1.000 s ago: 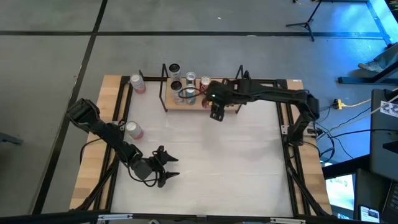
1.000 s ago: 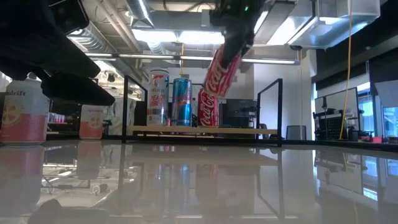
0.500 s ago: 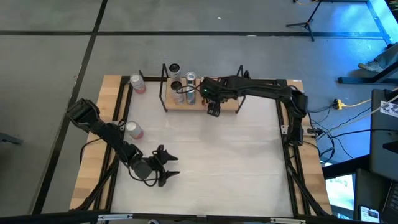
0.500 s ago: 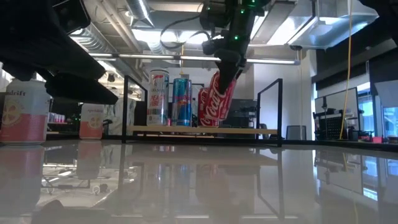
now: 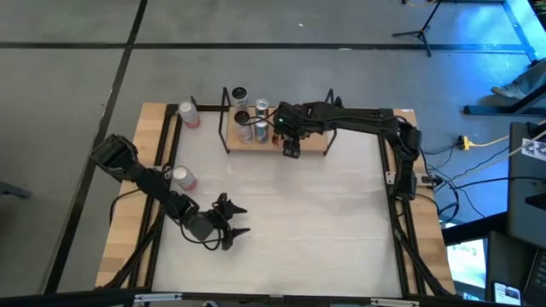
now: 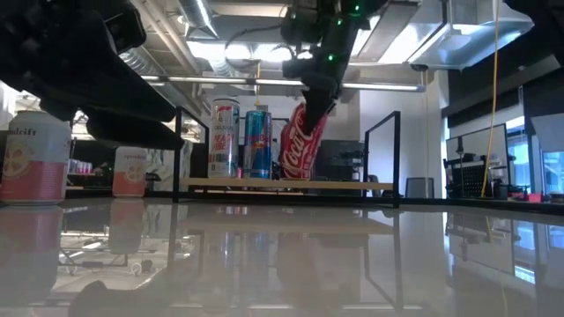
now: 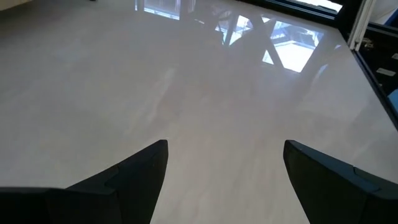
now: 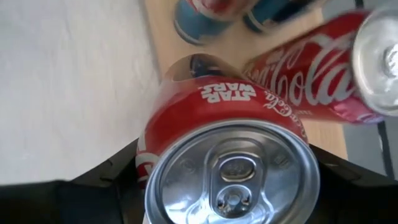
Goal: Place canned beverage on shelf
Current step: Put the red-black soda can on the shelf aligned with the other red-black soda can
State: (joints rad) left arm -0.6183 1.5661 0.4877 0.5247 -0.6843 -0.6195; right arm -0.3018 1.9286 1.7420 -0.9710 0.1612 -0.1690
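The left gripper (image 5: 232, 220) hangs low over the worktop (image 5: 324, 213) at about 7 o'clock in the high view, its fingers (image 7: 134, 171) spread wide with nothing between them; the left wrist view shows only bare glossy surface past them.

Farther back, toward 12 o'clock, the right gripper (image 5: 290, 147) reaches over the shelf (image 5: 314, 145) and its fingers clamp a red Coca-Cola can (image 6: 301, 141). The can's long axis is tilted, not upright: in the low view its top leans toward 1 o'clock, up into the gripper, and its base points down toward 7 o'clock, at or just above the light-wood board. Whether the base touches the board is hard to tell. In the right wrist view the silver lid with its pull tab faces the camera, and white "STAR WARS" lettering shows on the red wall (image 8: 205, 106). The fingers are mostly cut off there.

A second red cola can (image 8: 311, 68) appears just behind it in the right wrist view. On the shelf stand a blue-and-silver can (image 6: 257, 143) and a white-and-red can (image 6: 224, 138). Off the shelf, 2 pink-labelled cans (image 5: 188, 114) (image 5: 182, 177) sit toward 9 and 10 o'clock.
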